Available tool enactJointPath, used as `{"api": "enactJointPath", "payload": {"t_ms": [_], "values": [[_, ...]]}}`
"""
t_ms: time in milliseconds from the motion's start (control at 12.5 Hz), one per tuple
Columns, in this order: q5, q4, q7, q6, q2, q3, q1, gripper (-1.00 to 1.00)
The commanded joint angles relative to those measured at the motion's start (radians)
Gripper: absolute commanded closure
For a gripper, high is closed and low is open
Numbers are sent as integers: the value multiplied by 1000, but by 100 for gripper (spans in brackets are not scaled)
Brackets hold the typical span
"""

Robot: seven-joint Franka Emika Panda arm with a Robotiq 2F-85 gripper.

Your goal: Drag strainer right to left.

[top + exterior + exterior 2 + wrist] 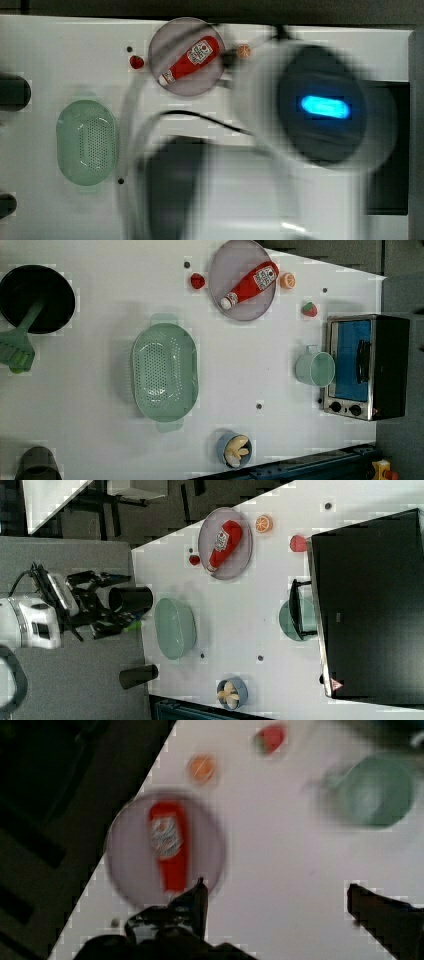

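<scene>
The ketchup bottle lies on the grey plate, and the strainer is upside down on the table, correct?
Not quite. The strainer sits right way up, its holed bowl facing upward, as the left view shows. The ketchup bottle does lie on the grey plate.

Strainer (pixel 164 372) on the white table

Pale mint-green oval, open side up, flat on the table; grid of small holes in its centre, a small tab at each end, nothing inside.
</scene>
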Motion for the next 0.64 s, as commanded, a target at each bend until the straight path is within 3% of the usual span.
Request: {"api": "enactJointPath", "payload": {"t_ms": [80, 640], "values": [[-60, -57, -198, -53, 34, -18, 22, -100], [-69, -62, -204, -55, 37, 78, 37, -100]]}}
